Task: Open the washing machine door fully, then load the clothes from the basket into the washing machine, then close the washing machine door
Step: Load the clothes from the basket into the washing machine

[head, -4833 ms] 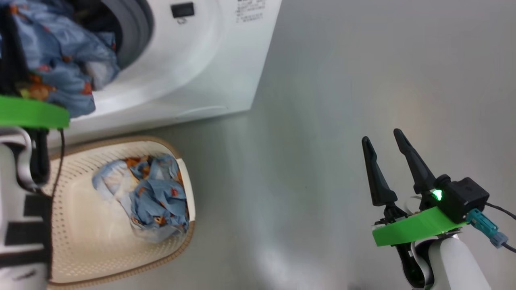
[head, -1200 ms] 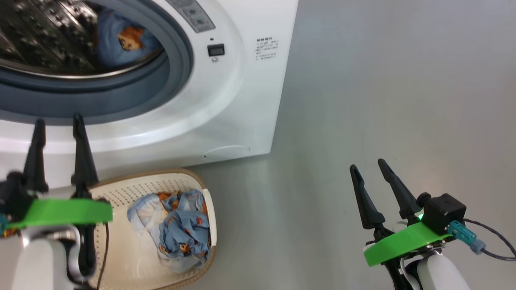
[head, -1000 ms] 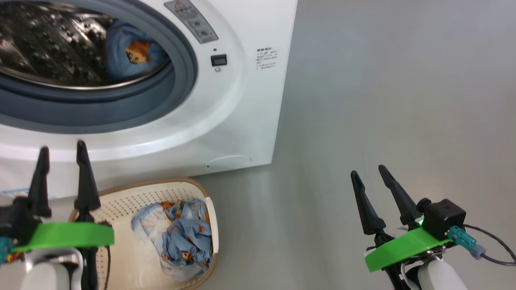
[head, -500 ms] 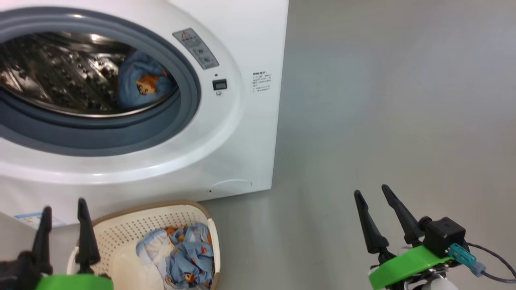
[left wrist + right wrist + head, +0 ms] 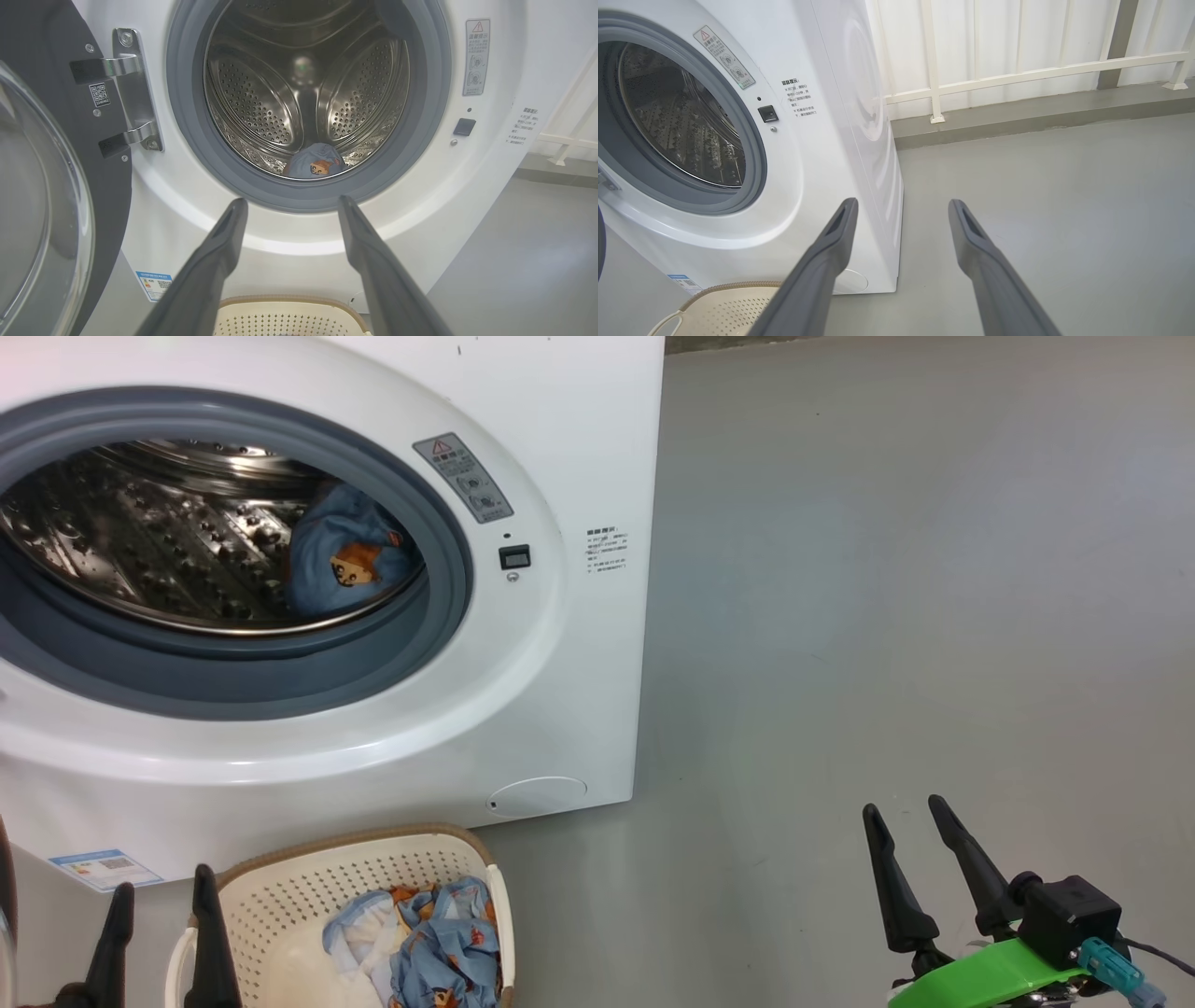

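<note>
— How much room is there?
— Bare floor (image 5: 887,569) ahead and right of the right pincer (image 5: 904,805); the washing machine (image 5: 579,448) stands ahead of the left pincer (image 5: 161,879), mouth uncovered, the washing machine door (image 5: 46,186) swung wide to that pincer's left
— And the arms?
— Right pincer low, left pincer higher, both with fingers spread apart, holding nothing; the left aims at the drum (image 5: 261,102); the basket (image 5: 355,877) sits just right of the left pincer, near the machine's front, blue clothes (image 5: 429,943) in it; one blue garment (image 5: 350,560) lies in the drum
</note>
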You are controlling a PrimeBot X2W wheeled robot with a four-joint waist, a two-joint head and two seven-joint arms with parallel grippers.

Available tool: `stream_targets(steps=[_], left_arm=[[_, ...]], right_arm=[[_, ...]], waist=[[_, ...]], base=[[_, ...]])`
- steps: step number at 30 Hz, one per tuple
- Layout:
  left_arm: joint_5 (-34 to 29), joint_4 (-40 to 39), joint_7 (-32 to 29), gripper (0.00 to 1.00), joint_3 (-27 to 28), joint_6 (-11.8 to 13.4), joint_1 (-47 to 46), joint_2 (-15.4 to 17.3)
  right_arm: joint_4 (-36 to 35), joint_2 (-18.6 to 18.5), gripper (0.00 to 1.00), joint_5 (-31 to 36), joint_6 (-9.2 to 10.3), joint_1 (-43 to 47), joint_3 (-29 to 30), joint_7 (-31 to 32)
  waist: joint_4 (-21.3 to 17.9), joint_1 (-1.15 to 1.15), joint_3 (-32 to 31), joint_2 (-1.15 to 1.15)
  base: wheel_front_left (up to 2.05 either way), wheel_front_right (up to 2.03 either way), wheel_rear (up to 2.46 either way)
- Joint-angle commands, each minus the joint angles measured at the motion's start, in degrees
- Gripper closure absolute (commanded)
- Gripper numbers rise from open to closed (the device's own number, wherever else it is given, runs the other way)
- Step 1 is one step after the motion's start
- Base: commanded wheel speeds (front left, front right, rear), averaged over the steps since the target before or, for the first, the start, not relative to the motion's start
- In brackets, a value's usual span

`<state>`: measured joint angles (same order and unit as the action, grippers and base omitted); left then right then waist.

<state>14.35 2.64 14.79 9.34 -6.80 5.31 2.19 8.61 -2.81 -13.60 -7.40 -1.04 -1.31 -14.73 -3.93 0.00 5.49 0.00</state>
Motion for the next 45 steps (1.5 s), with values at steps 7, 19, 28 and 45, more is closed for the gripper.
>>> stream_targets(steps=[7,19,28,45], left_arm=[[0.22,-2.13,0.21,0.00,1.22,1.33,0.32,0.69],[0.70,-1.62,0.21,0.00,0.15,1.47,0.47,0.69],[0.87,-1.70,0.21,0.00,0.01,1.40,0.39,0.69],[2.59,4.52,0.21,0.00,-3.22,0.24,-4.88,0.69]], right_arm=[[-2.05,-0.07,0.00,0.71,-0.09,-0.14,-1.39,-0.27],[-2.07,-0.07,0.00,1.08,-0.09,0.02,-1.48,-0.27],[-2.00,-0.07,0.00,1.27,-0.09,-0.09,-1.25,-0.27],[-2.38,-0.07,0.00,0.65,-0.09,-2.37,-2.17,-0.27]], waist=[[-0.10,0.00,-0.03,0.00],[0.31,0.00,-0.20,0.00],[1.17,0.00,0.08,0.00],[0.36,0.00,9.65,0.00]], base=[[0.00,0.00,0.00],[0.00,0.00,0.00],[0.00,0.00,0.00],[0.00,0.00,0.00]])
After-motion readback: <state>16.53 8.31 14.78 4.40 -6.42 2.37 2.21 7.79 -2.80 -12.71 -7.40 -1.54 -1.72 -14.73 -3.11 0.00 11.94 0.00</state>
